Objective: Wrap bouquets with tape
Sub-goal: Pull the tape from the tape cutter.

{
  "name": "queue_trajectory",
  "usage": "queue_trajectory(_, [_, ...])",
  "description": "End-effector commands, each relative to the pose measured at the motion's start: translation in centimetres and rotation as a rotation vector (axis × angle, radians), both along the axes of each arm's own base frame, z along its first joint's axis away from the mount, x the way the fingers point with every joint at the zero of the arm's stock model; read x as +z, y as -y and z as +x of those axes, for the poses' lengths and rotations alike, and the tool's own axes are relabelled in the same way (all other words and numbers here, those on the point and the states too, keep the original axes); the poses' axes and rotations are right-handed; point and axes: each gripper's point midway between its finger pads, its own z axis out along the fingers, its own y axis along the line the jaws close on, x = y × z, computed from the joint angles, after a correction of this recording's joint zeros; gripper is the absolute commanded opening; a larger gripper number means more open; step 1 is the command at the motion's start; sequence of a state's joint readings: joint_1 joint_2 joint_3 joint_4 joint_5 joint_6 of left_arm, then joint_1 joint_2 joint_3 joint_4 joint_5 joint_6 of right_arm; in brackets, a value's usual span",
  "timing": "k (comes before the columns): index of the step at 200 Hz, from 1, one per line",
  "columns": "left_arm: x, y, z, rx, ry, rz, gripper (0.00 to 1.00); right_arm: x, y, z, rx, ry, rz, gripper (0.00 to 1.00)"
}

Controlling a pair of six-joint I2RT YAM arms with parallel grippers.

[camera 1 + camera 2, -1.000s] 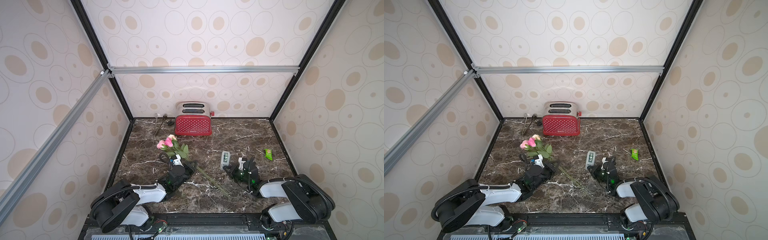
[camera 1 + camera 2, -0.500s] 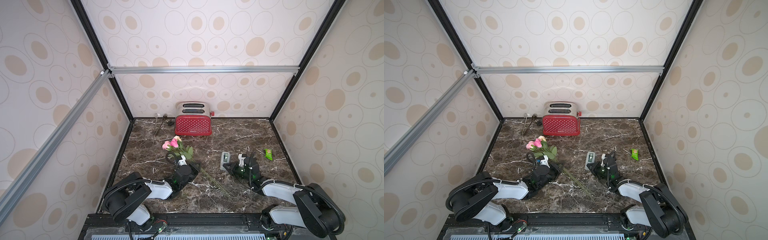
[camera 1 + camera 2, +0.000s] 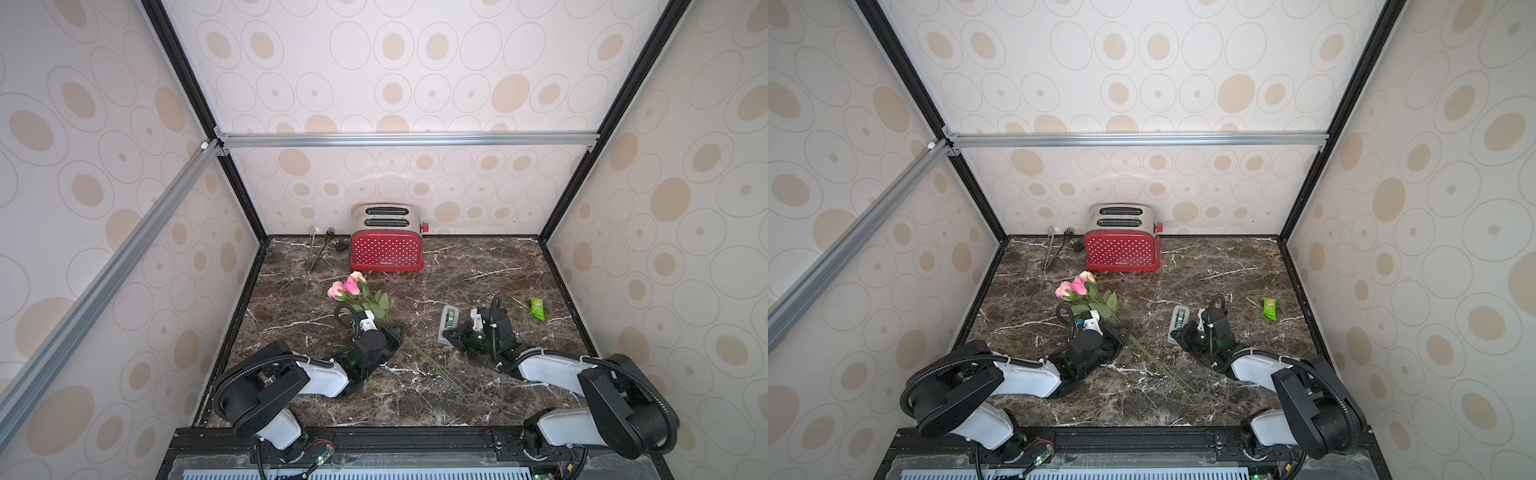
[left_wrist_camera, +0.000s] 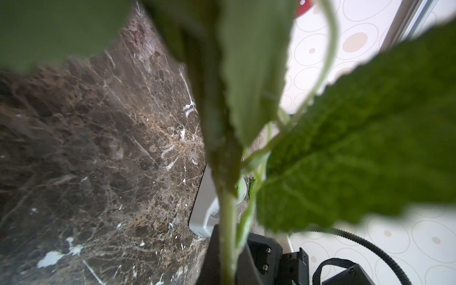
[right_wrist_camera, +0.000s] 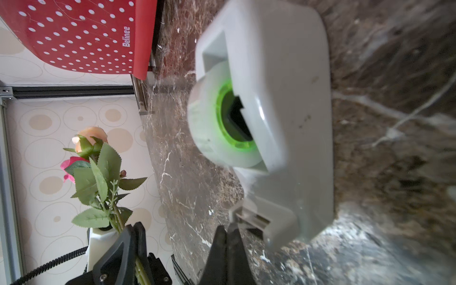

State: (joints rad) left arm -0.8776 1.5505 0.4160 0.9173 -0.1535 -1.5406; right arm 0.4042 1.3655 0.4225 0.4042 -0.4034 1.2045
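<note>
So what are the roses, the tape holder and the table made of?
The roses look fake: cloth-like petals, stamped leaf veins, thin wiry stems. The tape holder looks like smooth grey plastic, slightly shiny, with moulded rounded edges. The table looks like polished brown marble with white veins, but could be a printed surface.

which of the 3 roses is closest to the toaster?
The peach rose: the only non-pink bloom, nearest the red toaster; the two pink roses sit farther from it.
</note>
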Motion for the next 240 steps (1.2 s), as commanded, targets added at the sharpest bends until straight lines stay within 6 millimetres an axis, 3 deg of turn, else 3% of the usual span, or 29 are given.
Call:
queue_trajectory(1, [1.7, 0.9, 0.6, 0.008, 0.039, -0.041, 0.0, 2.8, -0.7, 1.8, 0.018, 0.065, 0.039, 0.0])
queue_trajectory(25, [1.7, 0.9, 0.6, 0.008, 0.041, -0.041, 0.0, 3.9, -0.8, 2.5, 0.024, 0.087, 0.04, 0.0])
queue_trajectory(64, [1.8, 0.9, 0.8, 0.017, 0.044, -0.041, 0.0, 3.6, -1.0, 2.7, 0.028, 0.074, 0.058, 0.0])
queue_trajectory(113, [1.0, 1.2, 1.5, 0.047, 0.015, -0.058, 0.0, 5.0, -0.8, 2.0, 0.025, 0.091, 0.077, 0.0])
queue_trajectory(172, [0.6, 3.1, 2.1, 0.086, -0.001, -0.079, 0.0, 5.2, -0.5, 0.2, 0.033, 0.075, 0.096, 0.0])
queue_trajectory(240, [-0.9, 6.5, 0.8, 0.097, -0.028, -0.079, 0.0, 4.6, -0.9, -1.0, 0.075, 0.056, 0.119, 0.0])
